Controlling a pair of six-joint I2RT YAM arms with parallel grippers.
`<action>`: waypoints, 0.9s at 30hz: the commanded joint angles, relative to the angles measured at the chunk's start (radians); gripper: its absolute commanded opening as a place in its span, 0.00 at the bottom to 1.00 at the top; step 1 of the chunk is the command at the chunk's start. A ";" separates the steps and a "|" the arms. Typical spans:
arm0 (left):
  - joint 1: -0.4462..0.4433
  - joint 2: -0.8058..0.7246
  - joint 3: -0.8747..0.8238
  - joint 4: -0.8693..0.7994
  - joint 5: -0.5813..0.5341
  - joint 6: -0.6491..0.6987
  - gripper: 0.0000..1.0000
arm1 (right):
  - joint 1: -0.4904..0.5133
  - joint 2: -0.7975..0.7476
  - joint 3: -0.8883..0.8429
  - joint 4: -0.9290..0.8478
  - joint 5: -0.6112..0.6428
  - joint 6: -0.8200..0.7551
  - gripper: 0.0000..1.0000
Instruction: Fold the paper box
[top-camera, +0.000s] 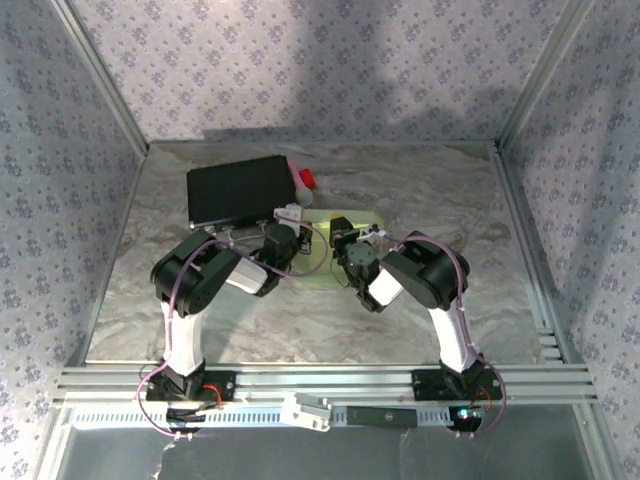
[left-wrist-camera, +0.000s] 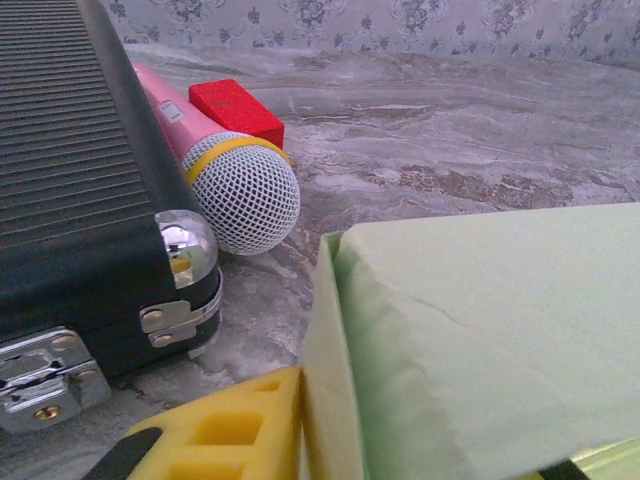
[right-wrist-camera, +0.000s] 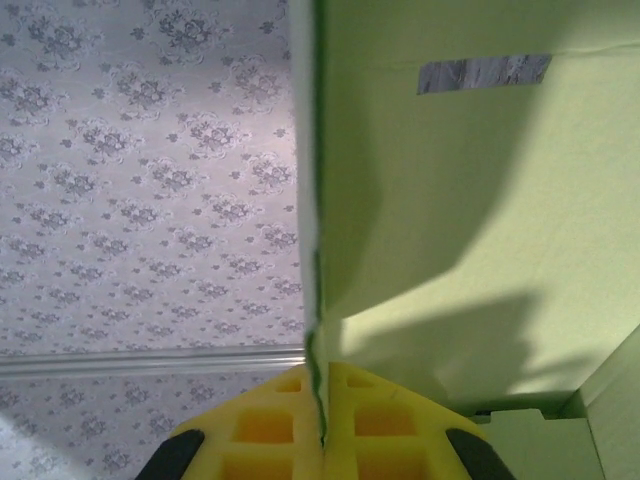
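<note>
The paper box (top-camera: 362, 219), pale light-green card, lies partly folded at mid-table between both arms. In the left wrist view its raised side wall and a broad panel (left-wrist-camera: 480, 330) stand close up. My left gripper (top-camera: 306, 238) (left-wrist-camera: 322, 400) presses one yellow finger (left-wrist-camera: 230, 435) against that wall; the other finger is hidden behind the card. In the right wrist view an upright edge of the box (right-wrist-camera: 470, 200) runs down between the yellow fingers (right-wrist-camera: 270, 420). My right gripper (top-camera: 345, 240) (right-wrist-camera: 322, 400) is shut on that edge.
A flat black case (top-camera: 238, 188) (left-wrist-camera: 80, 180) lies just left of the box. A pink microphone (top-camera: 291, 208) (left-wrist-camera: 245, 190) with a mesh head rests along its right side, and a small red block (top-camera: 306, 180) (left-wrist-camera: 235, 110) sits behind it. Patterned walls enclose the table.
</note>
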 joint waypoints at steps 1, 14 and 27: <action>-0.015 0.030 0.042 0.015 0.090 -0.014 0.22 | 0.029 0.041 -0.006 -0.121 -0.087 0.027 0.00; -0.026 0.029 0.043 0.005 0.033 -0.018 0.00 | 0.024 0.020 -0.012 -0.134 -0.095 0.046 0.00; -0.071 -0.327 0.192 -0.782 -0.132 -0.189 0.00 | 0.049 -0.627 -0.130 -0.811 -0.138 0.014 0.79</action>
